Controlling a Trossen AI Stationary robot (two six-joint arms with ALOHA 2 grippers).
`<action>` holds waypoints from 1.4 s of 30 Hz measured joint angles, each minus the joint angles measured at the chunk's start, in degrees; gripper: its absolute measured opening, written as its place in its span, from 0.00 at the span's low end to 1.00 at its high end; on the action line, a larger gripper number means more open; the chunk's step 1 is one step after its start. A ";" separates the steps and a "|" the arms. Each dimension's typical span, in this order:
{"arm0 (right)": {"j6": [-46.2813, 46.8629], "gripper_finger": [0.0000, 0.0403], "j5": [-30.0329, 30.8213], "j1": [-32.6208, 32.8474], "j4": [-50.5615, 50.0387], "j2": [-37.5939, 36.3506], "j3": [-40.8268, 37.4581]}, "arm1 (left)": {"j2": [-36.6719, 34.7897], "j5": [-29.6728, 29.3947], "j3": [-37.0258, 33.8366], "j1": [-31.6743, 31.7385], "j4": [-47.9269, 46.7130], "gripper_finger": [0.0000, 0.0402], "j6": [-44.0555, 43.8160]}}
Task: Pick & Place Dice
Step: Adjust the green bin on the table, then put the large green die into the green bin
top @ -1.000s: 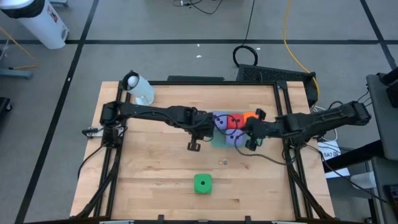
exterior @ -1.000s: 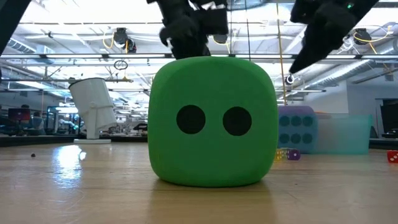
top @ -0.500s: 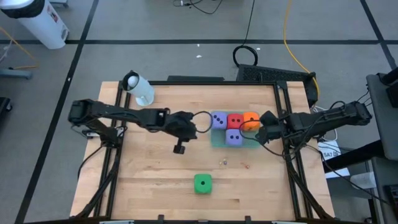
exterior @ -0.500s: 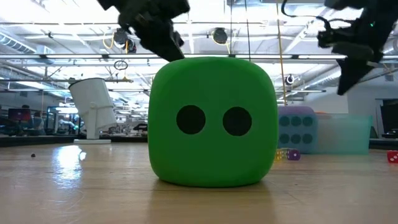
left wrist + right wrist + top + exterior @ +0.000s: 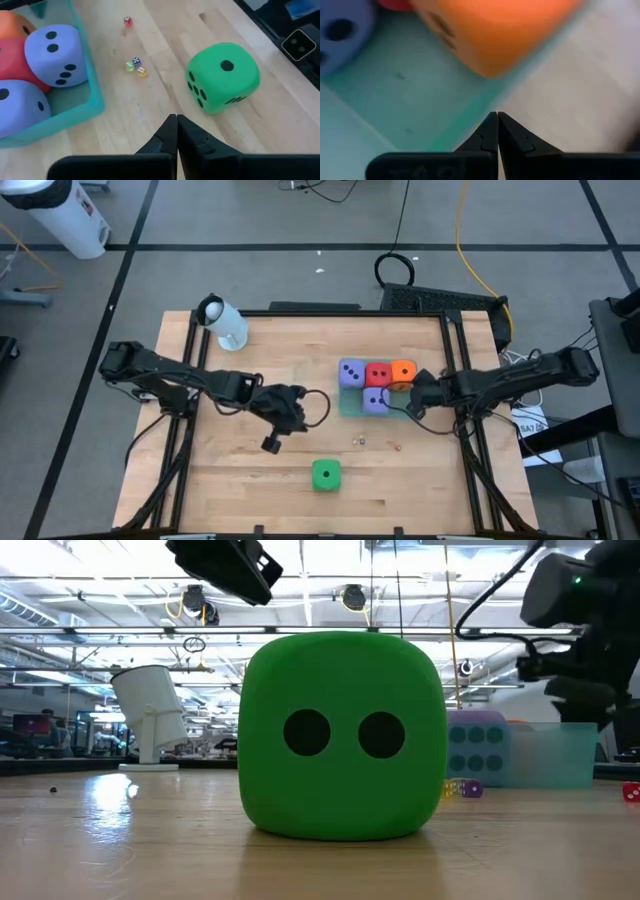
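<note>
green die: we see the large green foam-like cube with dark pips (image 5: 325,475) alone on the bare wood toward 6 o'clock of the wooden table (image 5: 230,480); in the low view (image 5: 340,735) it shows a two-pip face.
tray dice: at about 2 o'clock from the table's centre, the flat translucent teal tray (image 5: 350,406) holds two purple foam cubes (image 5: 351,373) (image 5: 376,400), a red foam cube (image 5: 378,374) and an orange foam cube (image 5: 402,372), packed touching.
left gripper: our left gripper (image 5: 177,125) is above the wood at 10 o'clock of the green die, apart from it, fingers pressed together on nothing.
right gripper: our right gripper (image 5: 497,124) is at the tray's 3 o'clock edge, near the orange cube, fingers together and empty.
tiny dice: small coloured dice (image 5: 136,66) lie between tray and green die.
</note>
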 joint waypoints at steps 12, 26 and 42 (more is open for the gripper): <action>-12.31 0.00 -2.89 -2.98 21.09 0.00 -3.26 | 0.00 -3.57 0.00 0.71 -0.64 0.01 -5.13; -19.79 0.00 -3.95 -3.40 29.55 4.03 -3.23 | 0.02 -9.63 0.00 1.34 -3.60 0.01 -6.82; -24.73 0.00 -5.56 0.06 28.16 -14.09 -1.29 | -15.61 -8.90 -17.25 9.10 15.14 0.01 -18.17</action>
